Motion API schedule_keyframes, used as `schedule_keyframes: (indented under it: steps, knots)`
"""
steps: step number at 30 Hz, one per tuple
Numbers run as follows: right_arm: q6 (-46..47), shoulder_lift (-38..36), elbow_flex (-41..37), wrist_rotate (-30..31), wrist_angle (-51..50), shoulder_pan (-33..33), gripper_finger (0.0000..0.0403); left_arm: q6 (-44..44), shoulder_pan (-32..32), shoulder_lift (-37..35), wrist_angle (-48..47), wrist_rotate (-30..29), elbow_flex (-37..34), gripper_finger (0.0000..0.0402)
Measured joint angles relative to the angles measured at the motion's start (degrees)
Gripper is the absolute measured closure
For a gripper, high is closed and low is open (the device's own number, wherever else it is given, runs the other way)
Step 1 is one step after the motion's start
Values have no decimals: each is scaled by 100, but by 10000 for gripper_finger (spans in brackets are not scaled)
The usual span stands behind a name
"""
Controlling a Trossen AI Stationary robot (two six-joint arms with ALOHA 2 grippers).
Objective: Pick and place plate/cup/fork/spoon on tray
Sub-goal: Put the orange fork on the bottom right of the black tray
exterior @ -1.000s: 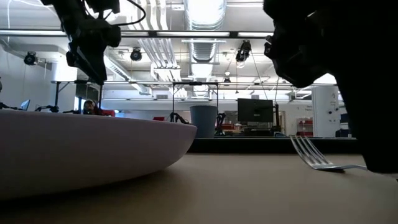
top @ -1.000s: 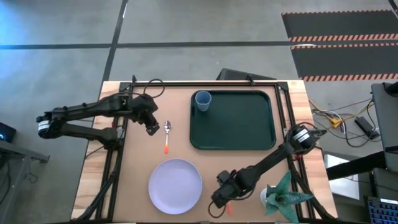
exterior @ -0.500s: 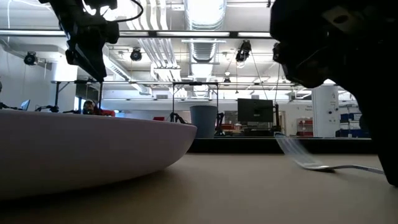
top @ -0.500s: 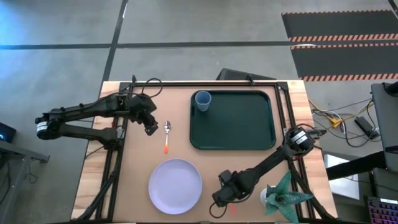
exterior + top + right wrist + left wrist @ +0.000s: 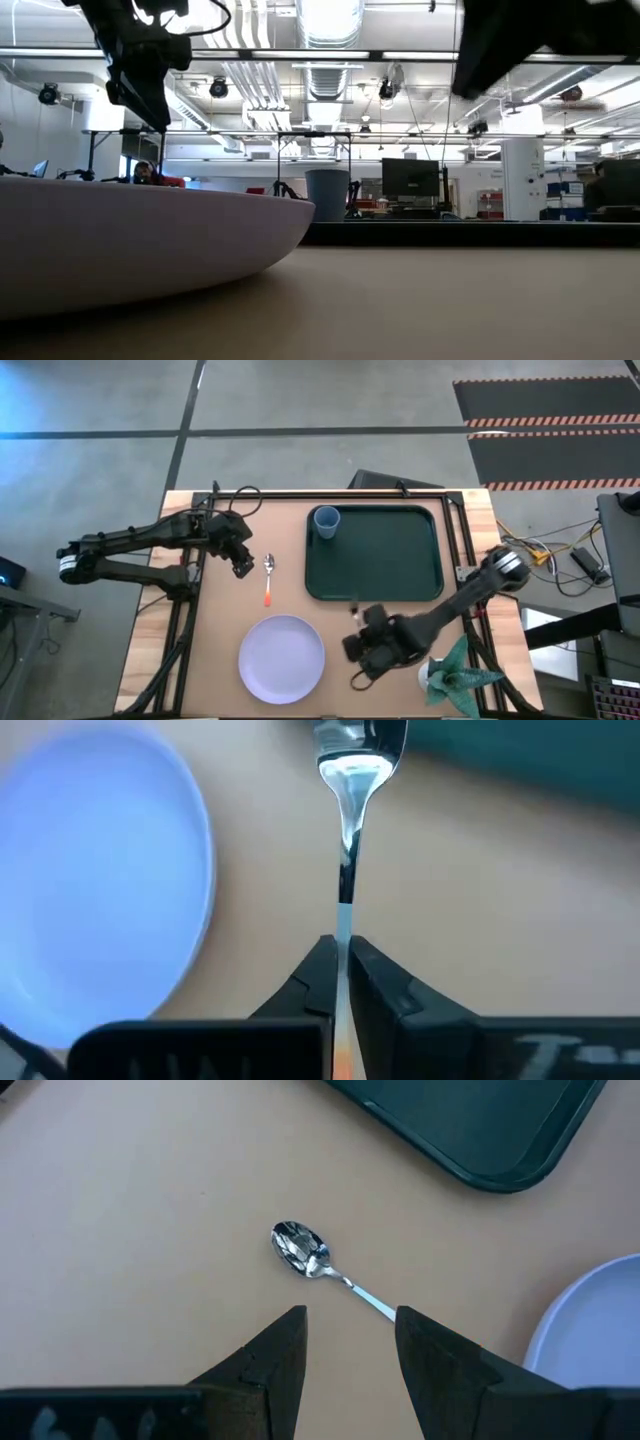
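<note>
- At the far left, dark left arm stretched over the bare wooden table (image 5: 215, 620), left gripper (image 5: 243, 567) hanging just beside the spoon, fingers (image 5: 275, 1365) spread apart, nothing between them.
- Next, spoon (image 5: 268, 577) flat on the wood, shiny oval bowl (image 5: 300, 1246) toward the tray's side of the table, thin metal neck, orange-red handle toward the plate; clear space all round it.
- Below the spoon, plate (image 5: 282, 658): wide, round, flat, smooth pale lavender, near the table's front edge, well apart from the tray.
- Further right, cup (image 5: 325, 522): small light-blue tumbler, round rim, upright in the tray's far-left corner.
- Tray (image 5: 400, 590): dark green, rectangular, rounded corners, raised rim; only the cup on it.
- Just off the tray's front edge, right gripper (image 5: 372, 645) between plate and plant, fingers (image 5: 318, 982) pinched together on the fork's (image 5: 352, 790) handle; silver tines pointing toward the tray, fork lifted off the wood, its metal end showing past the gripper from above.
- At the right front corner, a green spiky plant (image 5: 455, 672) in a pale pot, close beside the right arm.
</note>
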Motion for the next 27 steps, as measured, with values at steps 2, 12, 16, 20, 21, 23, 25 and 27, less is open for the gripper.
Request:
schedule_keyframes:
  steps: [2, 12, 16, 20, 21, 23, 25, 27]
  knots:
    - [44, -302, 27, 310, -823, -41, 394, 0, 0, 0, -2, 0, -14, 265]
    - [410, -1817, -459, 439, -3166, -569, 395, 5, 0, 2, 2, -14, -18, 265]
    - [283, -2469, -1066, 452, -3085, -863, 395, 7, 0, 2, 4, -50, -31, 265]
    - [74, -3224, -1931, 456, -2498, -1108, 395, 7, 0, 2, 2, -57, -40, 265]
    - [30, -3449, -2173, 448, -2303, -1160, 395, 7, 0, 2, 2, -59, -40, 265]
    - [-40, -3861, -2669, 434, -1884, -1263, 395, 7, 0, 2, -1, -63, -38, 265]
    - [-103, -4211, -3130, 434, -1553, -1374, 395, 7, 0, 2, 1, -69, -25, 265]
    - [-122, -4514, -3537, 403, -1306, -1483, 395, 7, 0, 2, 5, -71, -23, 265]
